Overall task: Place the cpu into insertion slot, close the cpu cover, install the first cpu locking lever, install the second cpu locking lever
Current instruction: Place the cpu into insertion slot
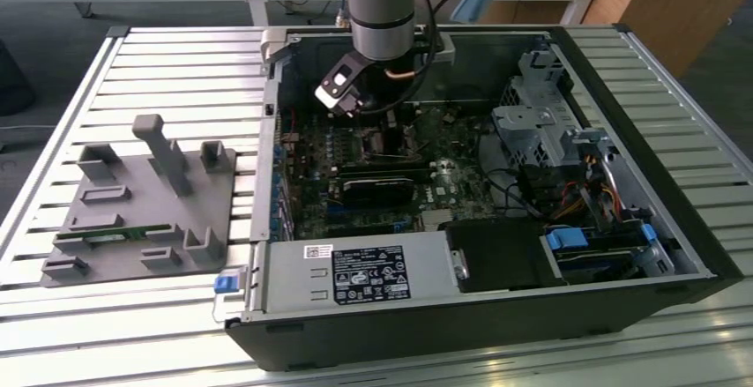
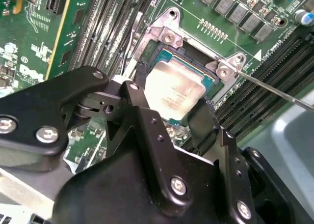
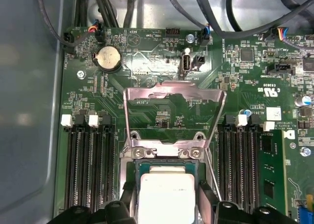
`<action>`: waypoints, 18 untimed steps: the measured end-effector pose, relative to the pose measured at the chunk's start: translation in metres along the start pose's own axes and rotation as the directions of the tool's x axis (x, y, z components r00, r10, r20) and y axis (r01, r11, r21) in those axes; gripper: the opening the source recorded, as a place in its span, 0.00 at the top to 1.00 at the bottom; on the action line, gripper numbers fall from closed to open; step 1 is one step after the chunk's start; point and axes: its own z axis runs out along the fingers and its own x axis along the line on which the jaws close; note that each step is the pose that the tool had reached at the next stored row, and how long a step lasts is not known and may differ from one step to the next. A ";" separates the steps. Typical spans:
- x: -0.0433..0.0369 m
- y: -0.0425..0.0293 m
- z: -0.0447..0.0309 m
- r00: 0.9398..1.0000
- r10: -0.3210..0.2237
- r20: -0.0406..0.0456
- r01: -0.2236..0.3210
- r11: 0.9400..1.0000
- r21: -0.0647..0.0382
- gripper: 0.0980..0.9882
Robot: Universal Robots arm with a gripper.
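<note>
The cpu [image 2: 174,89] is a small square chip with a silver top, lying level in or just over the insertion slot [image 2: 195,55], a black socket on the green motherboard. My gripper [image 2: 169,103] straddles it, one black finger [image 2: 136,94] beside each opposite edge, and is open. In the first wrist view the cpu [image 3: 167,197] sits between the same fingers [image 3: 206,199]. The cpu cover [image 3: 171,89], a silvery frame with a cut-out middle, stands swung up and open behind the slot. A thin locking lever [image 2: 274,89] sticks out free beside the socket. In the exterior view the gripper [image 1: 379,127] reaches down into the case.
Long black memory slots [image 3: 86,165] flank the socket on both sides. Cables [image 3: 206,17] run along the board's far edge. The open computer case [image 1: 659,255] holds a black graphics card [image 1: 376,184], a power supply [image 1: 353,274] and a drive cage [image 1: 541,122]. A grey fixture [image 1: 141,202] sits at the exterior view's left.
</note>
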 end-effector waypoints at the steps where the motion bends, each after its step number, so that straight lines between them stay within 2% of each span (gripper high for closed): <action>1: -0.0001 0.0002 -0.0016 1.000 0.000 0.000 0.000 1.000 0.000 0.42; 6: -0.0003 0.0010 -0.0088 1.000 0.000 0.000 0.000 1.000 0.002 0.44; 8: -0.0003 0.0016 -0.0111 1.000 0.000 0.000 0.000 1.000 0.007 0.58; 9: -0.0003 0.0022 -0.0117 1.000 0.000 0.000 0.000 1.000 0.011 0.58; 11: -0.0003 0.0037 -0.0124 1.000 -0.001 -0.001 0.001 1.000 0.024 0.71; 12: -0.0003 0.0047 -0.0126 1.000 -0.001 0.000 0.001 1.000 0.031 0.71; 14: -0.0004 0.0057 -0.0136 1.000 -0.001 0.000 0.001 0.999 0.042 0.84; 15: -0.0004 0.0058 -0.0146 1.000 -0.001 -0.001 0.001 0.999 0.044 0.84; 17: -0.0004 0.0060 -0.0154 1.000 -0.001 -0.002 0.001 0.999 0.047 0.97; 18: -0.0004 0.0060 -0.0155 1.000 -0.001 -0.002 0.001 0.999 0.048 0.97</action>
